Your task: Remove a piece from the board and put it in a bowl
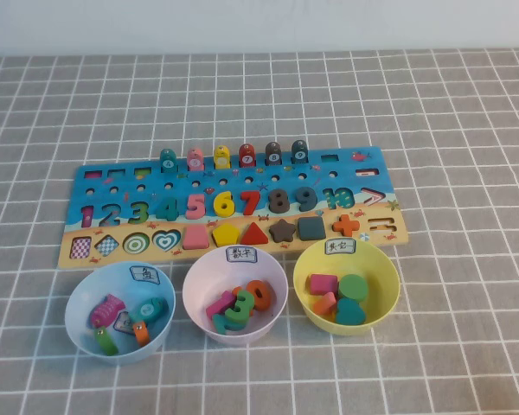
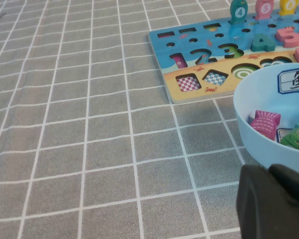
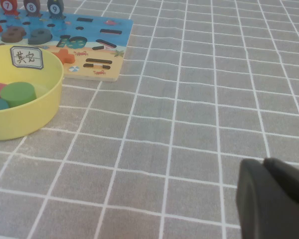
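Note:
The blue board (image 1: pixel 233 206) lies mid-table. Several fish stand on its peg row; the leftmost is a dark teal fish piece (image 1: pixel 168 160), also in the left wrist view (image 2: pixel 238 11). The pale blue bowl (image 1: pixel 85 304) sits in front of the board's left end and holds a pink fish (image 1: pixel 106 309), another teal fish (image 1: pixel 147 309), a green one and an orange one. My left gripper (image 2: pixel 269 170) is shut and empty, low beside that bowl (image 2: pixel 259 94). My right gripper (image 3: pixel 264 162) is shut and empty over bare cloth, right of the yellow bowl (image 3: pixel 37 107). Neither gripper shows in the high view.
A pink bowl (image 1: pixel 201 281) with number pieces and a yellow bowl (image 1: pixel 382 268) with shape pieces sit in front of the board. Grey checked cloth covers the table, bare to the left, right and behind the board.

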